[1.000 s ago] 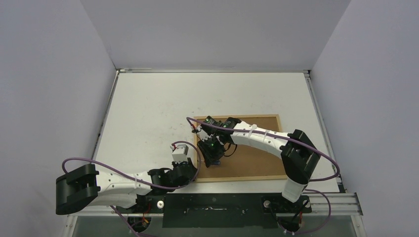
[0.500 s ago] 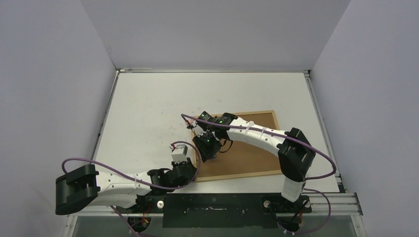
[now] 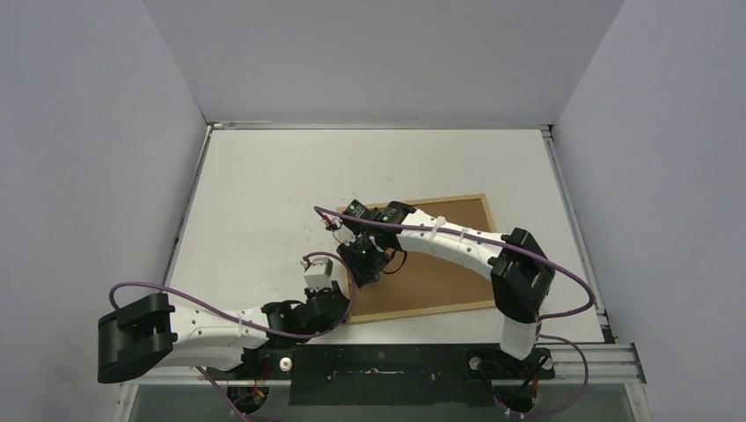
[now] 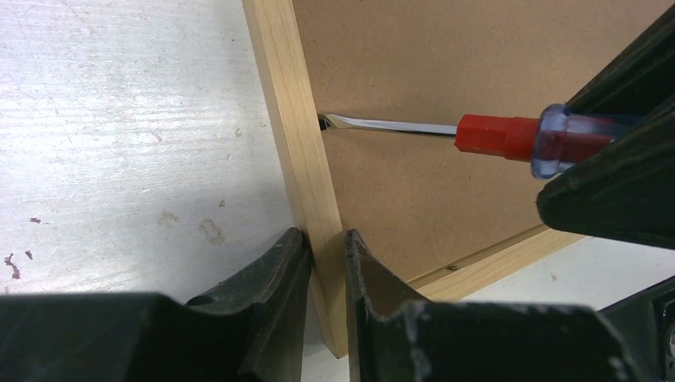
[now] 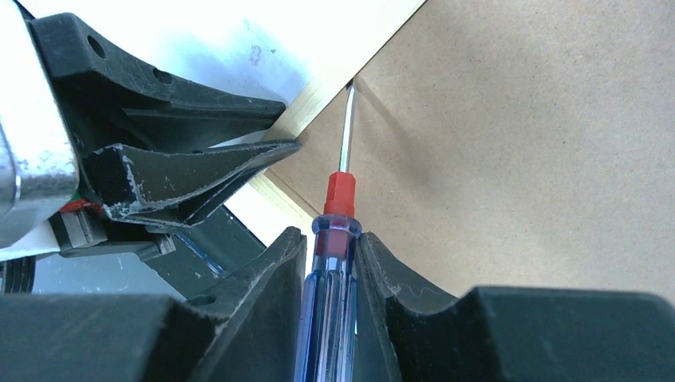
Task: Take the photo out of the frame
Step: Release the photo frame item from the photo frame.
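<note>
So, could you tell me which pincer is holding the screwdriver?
The right pincer, gripping the blue-handled screwdriver whose tip touches the frame; the left pincer clamps the frame's rail instead.

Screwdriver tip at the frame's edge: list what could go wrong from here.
1. The red-and-blue-handled screwdriver has its flat tip wedged in the seam between the light wooden frame and the brown fibreboard backing panel. Levering could make it slip out and gouge the wood or the panel.
2. The left arm's jaws pinch only the thin moulding near one corner, so prying may swing the frame loose.
</note>
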Action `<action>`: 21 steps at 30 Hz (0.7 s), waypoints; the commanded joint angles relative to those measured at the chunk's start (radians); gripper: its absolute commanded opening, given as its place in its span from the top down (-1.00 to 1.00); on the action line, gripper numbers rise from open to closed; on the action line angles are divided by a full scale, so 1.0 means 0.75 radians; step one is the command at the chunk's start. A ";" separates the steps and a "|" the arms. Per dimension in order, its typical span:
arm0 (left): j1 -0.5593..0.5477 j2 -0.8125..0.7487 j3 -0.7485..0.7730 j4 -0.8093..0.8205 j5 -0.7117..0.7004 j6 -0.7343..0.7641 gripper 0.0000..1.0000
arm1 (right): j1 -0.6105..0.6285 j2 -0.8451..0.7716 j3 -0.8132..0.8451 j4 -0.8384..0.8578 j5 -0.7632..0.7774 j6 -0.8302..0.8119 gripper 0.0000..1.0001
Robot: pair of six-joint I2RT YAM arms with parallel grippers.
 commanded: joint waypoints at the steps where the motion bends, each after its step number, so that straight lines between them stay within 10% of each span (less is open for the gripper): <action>1: -0.014 0.069 -0.087 -0.189 0.173 -0.020 1.00 | 0.093 0.021 0.135 0.383 -0.238 0.098 1.00; 21: -0.016 0.055 -0.090 -0.206 0.158 -0.046 1.00 | 0.219 0.102 0.256 0.342 0.004 0.276 1.00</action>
